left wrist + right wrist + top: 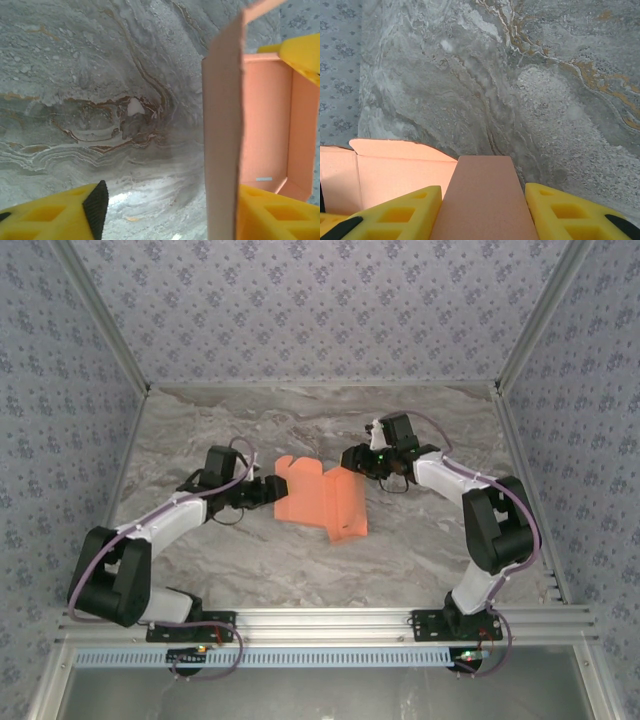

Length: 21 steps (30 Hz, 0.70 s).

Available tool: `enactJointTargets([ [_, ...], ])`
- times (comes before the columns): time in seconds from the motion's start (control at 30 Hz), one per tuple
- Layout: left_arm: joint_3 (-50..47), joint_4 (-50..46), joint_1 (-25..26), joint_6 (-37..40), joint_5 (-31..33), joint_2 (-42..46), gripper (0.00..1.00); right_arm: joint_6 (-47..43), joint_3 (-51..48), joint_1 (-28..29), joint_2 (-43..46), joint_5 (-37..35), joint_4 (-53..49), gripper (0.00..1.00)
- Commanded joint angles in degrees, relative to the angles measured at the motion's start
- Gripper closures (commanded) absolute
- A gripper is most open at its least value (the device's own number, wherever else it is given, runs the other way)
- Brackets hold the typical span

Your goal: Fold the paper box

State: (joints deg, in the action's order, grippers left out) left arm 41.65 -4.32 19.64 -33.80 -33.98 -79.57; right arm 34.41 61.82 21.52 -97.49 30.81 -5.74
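Currently the paper box sits half-formed at the middle of the bench. The right fingers pinch one flap. The left fingers stand open around another flap, one touching it and the other well apart.

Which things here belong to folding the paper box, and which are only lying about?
For the job: paper box, left gripper, right gripper.
Only surroundings: marble table, patterned walls.
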Motion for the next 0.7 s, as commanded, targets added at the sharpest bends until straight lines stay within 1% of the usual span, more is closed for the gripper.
enactJointTargets([
  [0.0, 0.82, 1.15, 0.61, 0.42, 1.00, -0.74, 0.41, 0.91, -0.26, 0.70, 2.13, 1.08, 1.42, 0.60],
  [0.13, 0.77, 5.72, 1.62, -0.86, -1.01, -1.06, 0.55, -1.90, 1.15, 2.90, 2.13, -1.98, -2.07, 0.60],
  [0.27, 1.10, 7.37, 1.89, -1.00, -2.23, -1.55, 0.70, -4.66, 3.04, 5.31, 1.92, -5.62, -5.77, 0.60],
  [0.33, 0.77, 8.51, 1.94, -0.82, -2.66, -1.40, 0.76, -6.58, 4.31, 6.98, 1.72, -8.74, -8.48, 0.60],
  [0.43, -0.30, 10.55, 1.91, -0.59, -2.85, -0.61, 0.84, -9.39, 7.55, 9.38, 0.87, -14.17, -13.86, 0.60],
  [0.57, -2.78, 14.74, 1.98, 0.38, -2.22, 0.96, 0.88, -13.14, 13.44, 12.63, -1.96, -22.49, -23.11, 0.60],
  [0.67, -5.11, 18.64, 2.07, 1.11, -0.86, 1.56, 0.95, -14.06, 17.05, 15.01, -4.27, -27.84, -28.36, 0.60],
])
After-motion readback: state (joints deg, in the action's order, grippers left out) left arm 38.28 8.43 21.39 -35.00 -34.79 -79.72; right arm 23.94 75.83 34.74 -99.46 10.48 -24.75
